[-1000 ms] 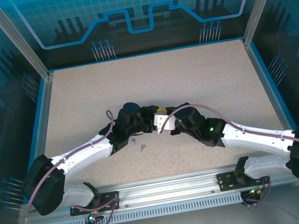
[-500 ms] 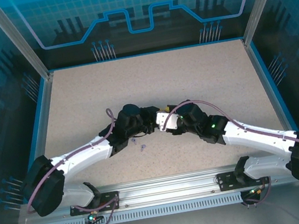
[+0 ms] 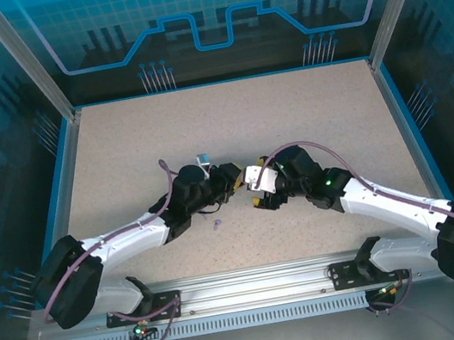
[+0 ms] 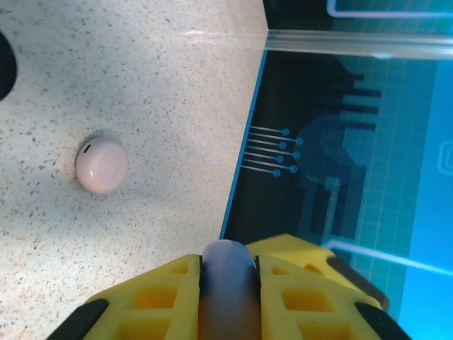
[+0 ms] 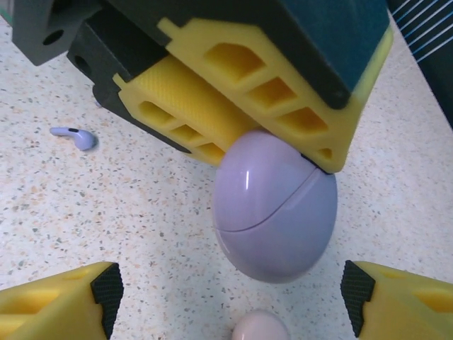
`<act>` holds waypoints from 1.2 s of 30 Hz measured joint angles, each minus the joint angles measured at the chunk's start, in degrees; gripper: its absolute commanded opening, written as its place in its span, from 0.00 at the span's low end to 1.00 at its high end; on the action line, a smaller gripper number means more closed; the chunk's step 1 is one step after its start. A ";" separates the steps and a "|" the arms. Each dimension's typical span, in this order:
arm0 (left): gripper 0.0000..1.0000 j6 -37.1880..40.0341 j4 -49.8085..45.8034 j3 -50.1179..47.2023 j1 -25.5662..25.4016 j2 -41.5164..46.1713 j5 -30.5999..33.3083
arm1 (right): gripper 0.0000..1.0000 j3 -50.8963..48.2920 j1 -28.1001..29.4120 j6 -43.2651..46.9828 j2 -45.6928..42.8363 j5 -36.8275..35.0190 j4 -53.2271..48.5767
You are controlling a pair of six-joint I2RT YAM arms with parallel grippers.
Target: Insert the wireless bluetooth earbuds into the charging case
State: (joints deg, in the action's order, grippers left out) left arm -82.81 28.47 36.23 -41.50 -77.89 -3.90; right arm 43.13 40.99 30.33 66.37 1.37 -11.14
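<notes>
My left gripper (image 4: 228,256) is shut on a closed lilac charging case (image 4: 228,297), holding it well above the table. From the right wrist view the same case (image 5: 276,212) hangs under the left gripper's yellow fingers (image 5: 212,106), its lid seam shut. My right gripper (image 5: 230,304) stands open, its pads wide apart on either side of the case and touching nothing. One lilac earbud (image 5: 74,137) lies on the table to the left, also seen from above as a small speck (image 3: 217,223). From above, the left gripper (image 3: 235,179) and right gripper (image 3: 250,186) meet at mid-table.
A closed pale pink case (image 4: 101,164) lies on the table beyond the left gripper, and its top (image 5: 260,327) shows just under the lilac case. The blue table rim (image 4: 244,149) and enclosure wall run close by.
My right gripper has opened and let go of the lilac case, drawing back a little. The left gripper still holds the case, and its wrist has turned.
</notes>
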 measured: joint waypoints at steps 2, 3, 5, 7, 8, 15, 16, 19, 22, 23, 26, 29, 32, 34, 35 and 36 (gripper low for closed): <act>0.18 2.21 2.01 -0.48 0.04 0.00 -0.98 | 0.89 0.46 -1.42 -0.61 0.11 2.75 -0.46; 0.18 3.34 2.84 -0.50 0.04 0.00 -1.60 | 0.89 0.72 -2.19 -0.85 0.11 4.15 -0.63; 0.18 5.11 4.44 -0.52 0.09 0.00 -2.60 | 0.90 1.44 -3.54 -1.25 0.15 6.69 -1.16; 0.18 6.60 5.57 -0.55 0.09 0.00 -3.61 | 0.89 2.27 -4.61 -1.73 0.37 8.92 -1.57; 0.18 6.99 6.14 -0.66 0.09 0.00 -3.96 | 0.89 2.67 -4.85 -1.86 0.57 9.77 -1.68; 0.17 8.37 8.90 -2.69 0.09 0.00 -6.03 | 0.72 5.16 -5.07 -2.69 3.21 14.05 -2.80; 0.17 8.37 9.25 -2.97 0.09 -0.02 -6.21 | 0.69 5.66 -5.05 -2.71 3.67 14.45 -3.30; 0.18 8.35 10.47 -3.32 0.09 -0.11 -6.54 | 0.63 7.37 -5.07 -2.95 4.72 15.26 -3.93; 0.21 8.33 11.52 -3.37 0.09 -0.44 -7.04 | 0.55 8.15 -5.07 -3.13 4.81 15.69 -4.17; 0.23 8.31 11.74 -3.39 0.09 -0.61 -7.39 | 0.53 8.28 -5.14 -3.23 4.81 15.63 -4.33; 0.34 8.20 12.28 -3.39 0.09 -1.11 -7.63 | 0.47 8.41 -5.33 -3.37 4.83 16.02 -4.59; 0.39 8.22 12.76 -3.45 0.09 -1.18 -7.82 | 0.44 8.57 -5.38 -3.45 4.81 16.06 -5.33; 0.48 8.28 13.05 -3.45 0.13 -1.18 -7.85 | 0.44 8.59 -5.42 -3.58 4.81 16.02 -5.84; 0.51 8.39 13.00 -3.45 0.15 -1.18 -7.96 | 0.44 8.57 -5.42 -3.78 4.81 15.61 -6.03; 0.51 8.41 13.00 -3.45 0.15 -1.18 -7.96 | 0.44 8.57 -5.42 -3.96 4.79 15.34 -6.01; 0.51 8.41 13.00 -3.45 0.15 -1.18 -7.98 | 0.43 8.57 -5.42 -4.24 4.79 15.02 -6.01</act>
State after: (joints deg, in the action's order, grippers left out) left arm -74.39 41.47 32.77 -41.34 -79.07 -11.88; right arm 51.70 35.57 26.09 71.16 16.38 -17.15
